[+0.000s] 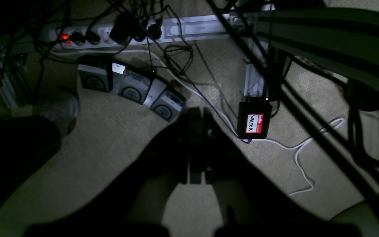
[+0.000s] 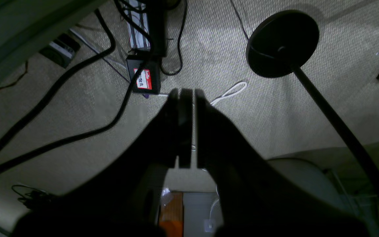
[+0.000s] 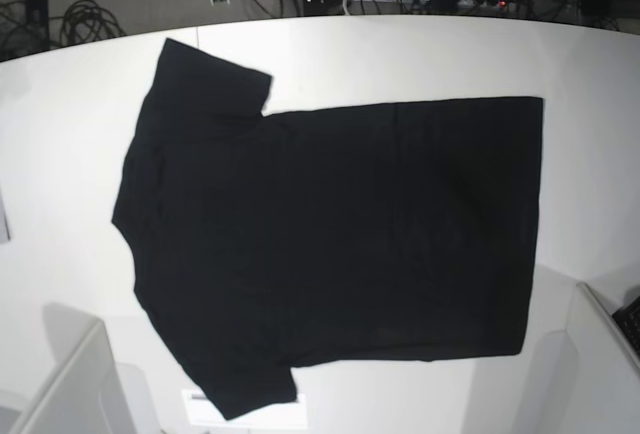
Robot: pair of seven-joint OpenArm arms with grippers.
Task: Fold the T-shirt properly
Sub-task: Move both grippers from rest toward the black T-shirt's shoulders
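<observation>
The black T-shirt (image 3: 330, 234) lies spread flat on the white table (image 3: 70, 124) in the base view. Its plain side is up, the sleeves are at the left and the hem is at the right. No print shows. Both grippers show at the top edge of the base view. In the left wrist view my left gripper (image 1: 196, 113) hangs over the carpet floor beside the table, with its jaws together and nothing between them. In the right wrist view my right gripper (image 2: 186, 92) also hangs over the floor, shut and empty.
White arm parts sit at the base view's bottom left (image 3: 70, 384) and bottom right (image 3: 600, 354). On the floor are a power strip (image 1: 117, 33), power bricks (image 1: 133, 87), a black labelled box (image 1: 254, 120), cables and a round black stand base (image 2: 281, 42).
</observation>
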